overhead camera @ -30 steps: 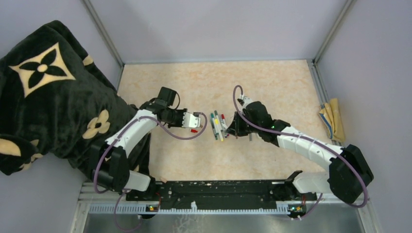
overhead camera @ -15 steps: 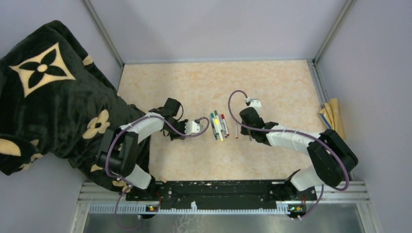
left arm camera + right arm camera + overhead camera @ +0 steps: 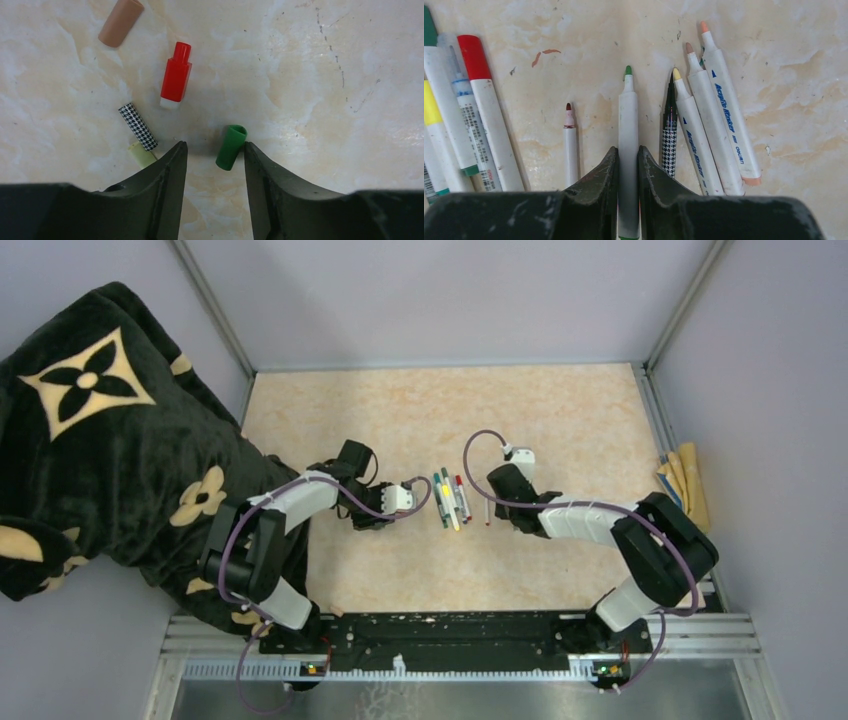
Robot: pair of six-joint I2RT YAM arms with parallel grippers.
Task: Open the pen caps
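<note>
The green cap point(image 3: 231, 146) is seen lying on the table point(image 3: 325, 75) between the parted fingers of the left gripper point(image 3: 214, 148), close against the right-hand one, and nothing is gripped. A red cap point(image 3: 176, 75) and a tan cap point(image 3: 120, 22) lie above it. The bare green-tipped pen point(image 3: 627, 107) is clamped by the right gripper point(image 3: 628, 152). This pen is judged finished. Release is called for next, then a reach to the red-capped pen point(image 3: 481, 85) at upper left. In the top view only the pen cluster point(image 3: 450, 498) is shown and the loose caps cannot be made out.
</note>
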